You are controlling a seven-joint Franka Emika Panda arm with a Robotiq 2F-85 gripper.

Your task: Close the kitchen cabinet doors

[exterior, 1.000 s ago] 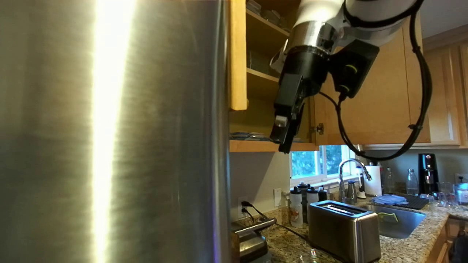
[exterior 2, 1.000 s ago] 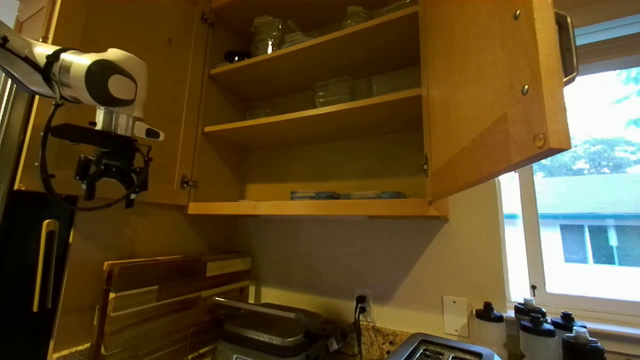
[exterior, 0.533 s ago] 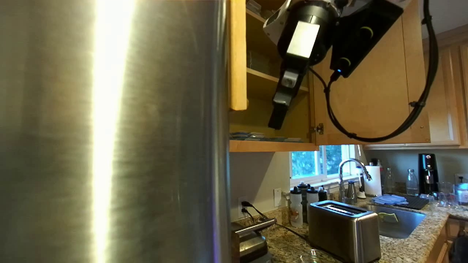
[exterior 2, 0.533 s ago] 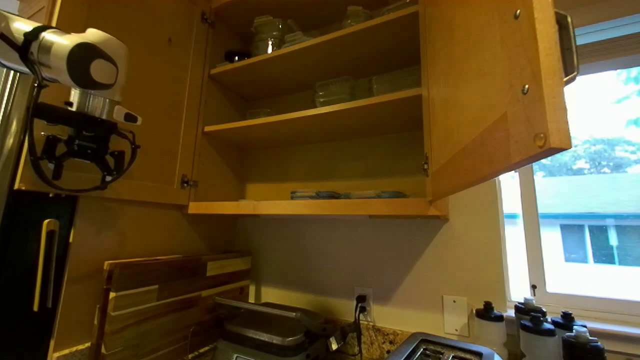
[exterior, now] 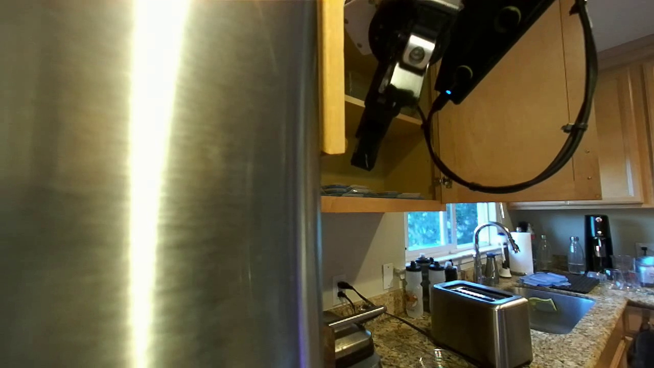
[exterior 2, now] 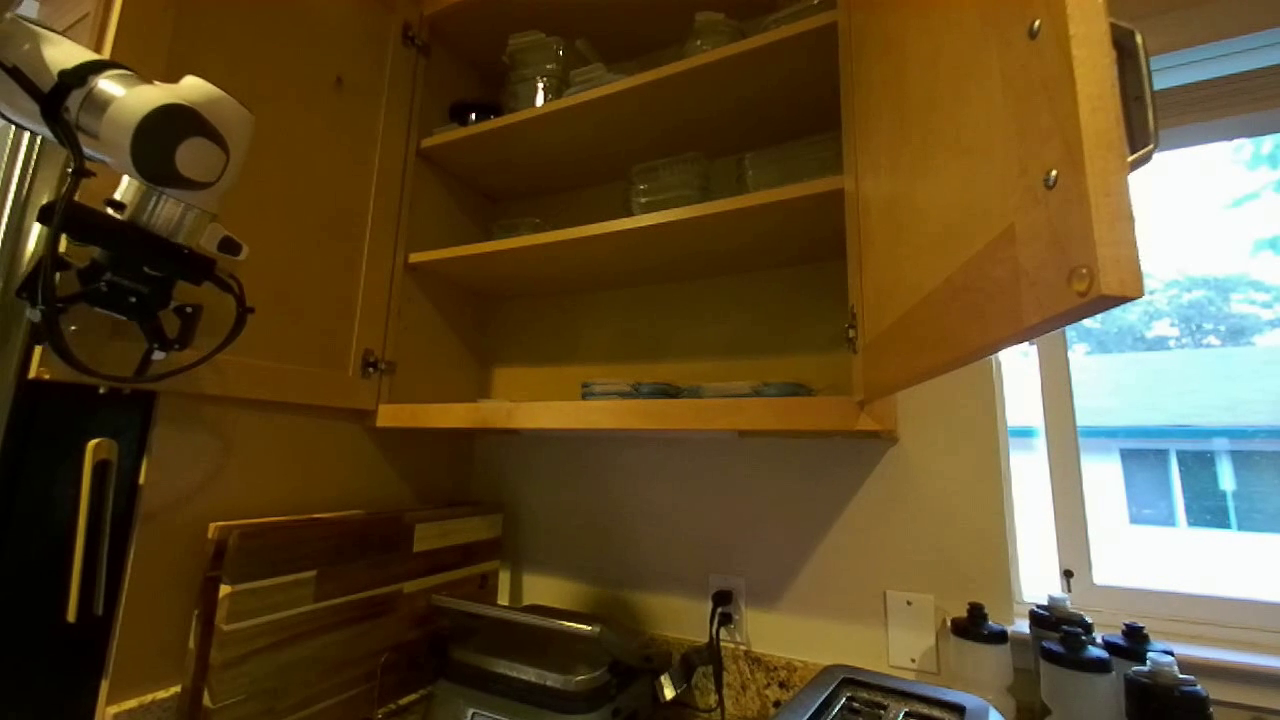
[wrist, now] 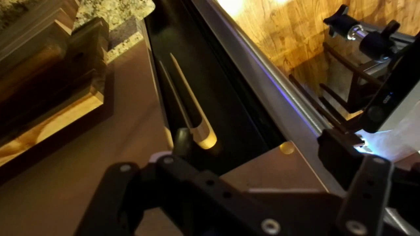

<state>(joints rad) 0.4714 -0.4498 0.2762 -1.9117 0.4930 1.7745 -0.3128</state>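
Two light wooden cabinet doors stand open in both exterior views. The left door (exterior 2: 300,200) is swung out toward the refrigerator; its edge (exterior: 333,76) shows beside the steel. The right door (exterior 2: 970,190) is swung out toward the window, with a metal handle (exterior 2: 1135,95); its inside face (exterior: 506,128) also shows. My gripper (exterior 2: 100,325) hangs in front of the left door's inside face, tilted. In the wrist view my gripper (wrist: 259,146) is open, with its fingers wide apart and nothing held. A door's lower corner (wrist: 272,170) with a round bumper shows between them; contact cannot be told.
The steel refrigerator (exterior: 230,179) stands beside the left door. Cabinet shelves (exterior 2: 630,230) hold glass containers. Below are cutting boards (exterior 2: 350,610), a grill press (exterior 2: 540,650), a toaster (exterior: 480,322) and bottles (exterior 2: 1075,660). A dark panel with a long handle (wrist: 205,137) lies below the gripper.
My gripper has moved up and left, toward the left door's outer edge and the refrigerator, and has tilted. Both doors look unmoved.
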